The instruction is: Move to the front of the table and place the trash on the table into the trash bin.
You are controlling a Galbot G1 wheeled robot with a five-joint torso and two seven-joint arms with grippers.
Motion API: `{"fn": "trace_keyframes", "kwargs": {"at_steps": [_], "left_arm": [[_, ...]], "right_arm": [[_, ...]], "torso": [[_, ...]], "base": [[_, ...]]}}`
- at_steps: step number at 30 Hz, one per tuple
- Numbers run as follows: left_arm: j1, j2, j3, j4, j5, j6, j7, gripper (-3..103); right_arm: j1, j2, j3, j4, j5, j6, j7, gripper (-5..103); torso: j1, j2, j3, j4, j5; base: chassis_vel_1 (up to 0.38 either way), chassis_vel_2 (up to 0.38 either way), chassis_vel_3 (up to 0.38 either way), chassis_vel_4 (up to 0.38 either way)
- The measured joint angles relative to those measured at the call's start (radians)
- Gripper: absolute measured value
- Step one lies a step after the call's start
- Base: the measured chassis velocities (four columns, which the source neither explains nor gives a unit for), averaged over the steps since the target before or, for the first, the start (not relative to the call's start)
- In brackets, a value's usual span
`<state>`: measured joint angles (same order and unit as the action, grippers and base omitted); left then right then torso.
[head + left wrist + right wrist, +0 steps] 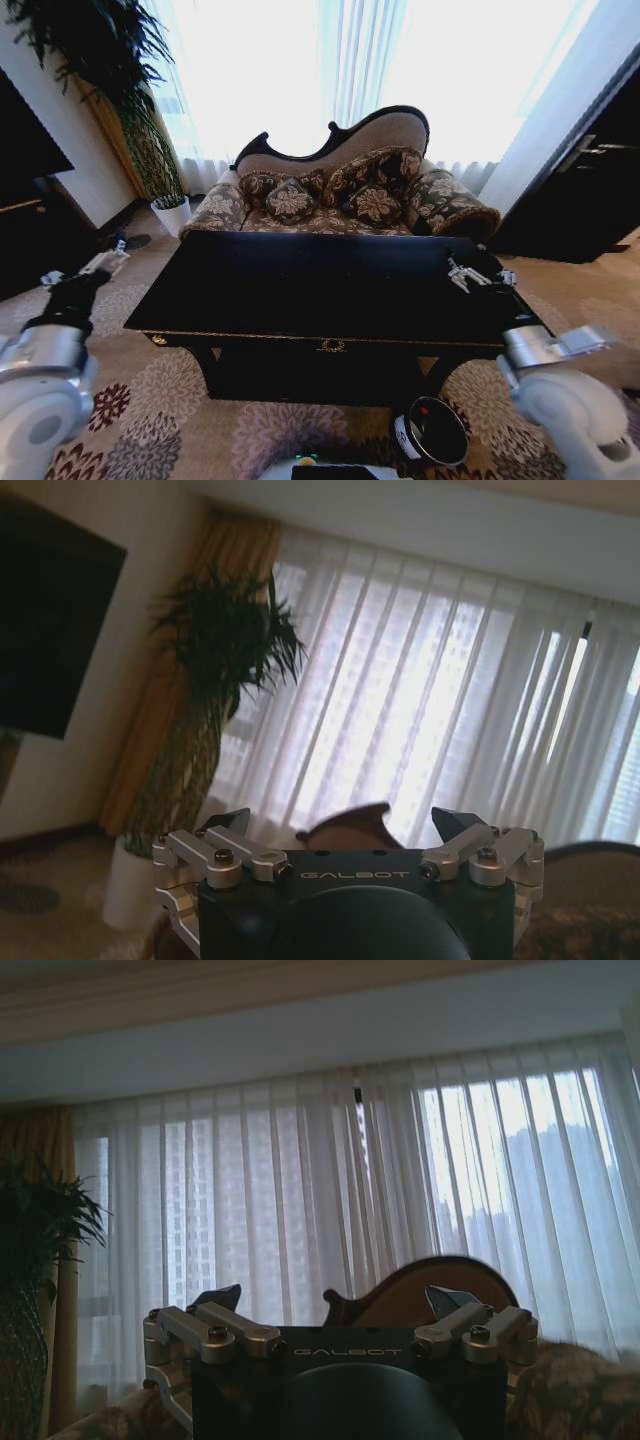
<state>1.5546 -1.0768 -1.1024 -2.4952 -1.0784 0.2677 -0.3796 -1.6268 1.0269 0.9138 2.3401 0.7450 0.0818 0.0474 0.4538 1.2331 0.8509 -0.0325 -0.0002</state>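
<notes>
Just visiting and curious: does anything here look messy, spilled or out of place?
Nothing stands out. The black table looks tidy, and the trash bin stands upright on the carpet by its front, something red inside.

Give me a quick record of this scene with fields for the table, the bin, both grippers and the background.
table: glossy black table, directly ahead, top looks bare from the head view
trash bin: round black bin on the carpet below the table's front edge, something red inside
left gripper: open, holding nothing, raised off the table's left end
right gripper: open, holding nothing, raised over the table's right end
background: patterned sofa behind the table, potted plant to the left, sheer curtains
</notes>
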Motion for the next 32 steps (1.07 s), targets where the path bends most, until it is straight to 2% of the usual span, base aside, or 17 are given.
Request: {"fn": "trace_keyframes", "kwargs": {"at_steps": [3, 4, 6, 8, 12, 14, 15, 19, 32], "left_arm": [[-0.013, 0.005, 0.022, 0.017, -0.002, 0.009, 0.027, 100], [-0.013, 0.005, 0.022, 0.017, -0.002, 0.009, 0.027, 100], [-0.019, 0.01, 0.04, 0.026, -0.019, -0.002, 0.08, 100], [-0.026, 0.011, 0.062, 0.03, -0.045, -0.016, 0.115, 100], [-0.031, 0.007, 0.086, 0.037, -0.052, -0.026, 0.145, 100], [-0.033, 0.007, 0.092, 0.046, -0.046, -0.026, 0.148, 100], [-0.033, 0.007, 0.092, 0.046, -0.046, -0.026, 0.148, 100], [-0.031, 0.0, 0.089, 0.054, -0.036, -0.021, 0.147, 100], [-0.021, -0.012, 0.081, 0.03, -0.013, -0.017, 0.144, 100]], "right_arm": [[-0.011, 0.032, -0.016, 0.003, -0.028, 0.049, -0.067, 100], [-0.011, 0.032, -0.016, 0.003, -0.028, 0.049, -0.067, 100], [-0.018, 0.043, -0.018, 0.004, -0.031, 0.081, -0.145, 100], [-0.024, 0.057, -0.022, 0.005, -0.032, 0.102, -0.186, 100], [-0.034, 0.103, -0.032, 0.005, -0.057, 0.133, -0.207, 100], [-0.038, 0.143, -0.035, 0.002, -0.099, 0.16, -0.223, 100], [-0.038, 0.143, -0.035, 0.002, -0.099, 0.16, -0.223, 100], [-0.054, 0.216, -0.057, -0.013, -0.134, 0.192, -0.241, 100], [-0.042, 0.239, -0.057, -0.016, -0.1, 0.185, -0.256, 100]], "torso": [[0.0, 0.0, 0.0, -0.0001, 0.0], [0.0, 0.0, 0.0, -0.0001, 0.0], [0.0, 0.0, 0.0, 0.0001, -0.0003], [0.0, 0.0, 0.0, 0.0, -0.0003], [0.0, 0.0, 0.0, -0.0001, 0.0], [0.0, 0.0, 0.0, -0.0001, 0.0], [0.0, 0.0, 0.0, -0.0001, 0.0], [0.0, 0.0, 0.0, -0.0001, -0.0001], [0.0, 0.0, 0.0, -0.0001, 0.0]], "base": [[0.0, 0.0, 0.0, 0.0], [0.0, 0.0, 0.0, 0.0], [0.0, 0.0, 0.0, 0.0], [0.0, 0.0, 0.0, 0.0], [0.0, 0.0, 0.0, 0.0], [0.0, 0.0, 0.0, 0.0], [0.0, 0.0, 0.0, 0.0], [0.0, 0.0, 0.0, 0.0], [0.0, 0.0, 0.0, 0.0]]}}
